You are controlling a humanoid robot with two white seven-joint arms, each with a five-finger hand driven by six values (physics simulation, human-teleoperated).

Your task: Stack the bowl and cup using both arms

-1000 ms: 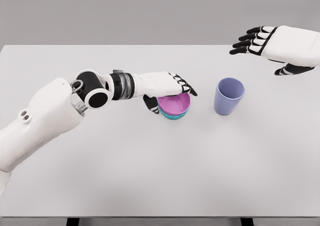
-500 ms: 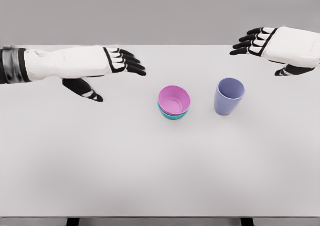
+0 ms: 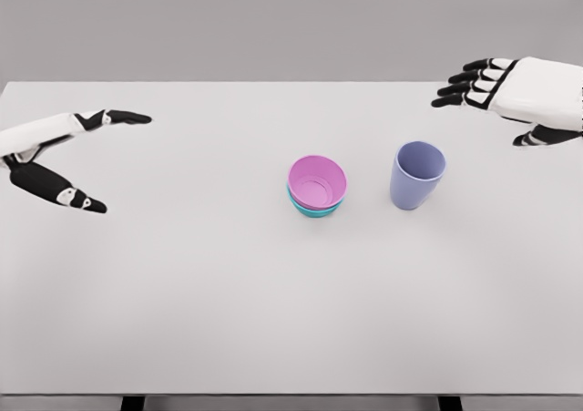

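Observation:
A pink bowl (image 3: 318, 181) sits nested in a teal bowl (image 3: 314, 211) near the middle of the white table (image 3: 273, 292). To their right stands an upright lavender cup (image 3: 417, 175). My left hand (image 3: 86, 160) hovers at the far left edge, fingers spread and holding nothing, well away from the bowls. Above and right of the cup, my right hand (image 3: 496, 97) hangs open over the table's back right corner.
My left hand let go of the pink bowl, left it on the teal one, and drew back to the far left. The right hand shifted slightly to the right.

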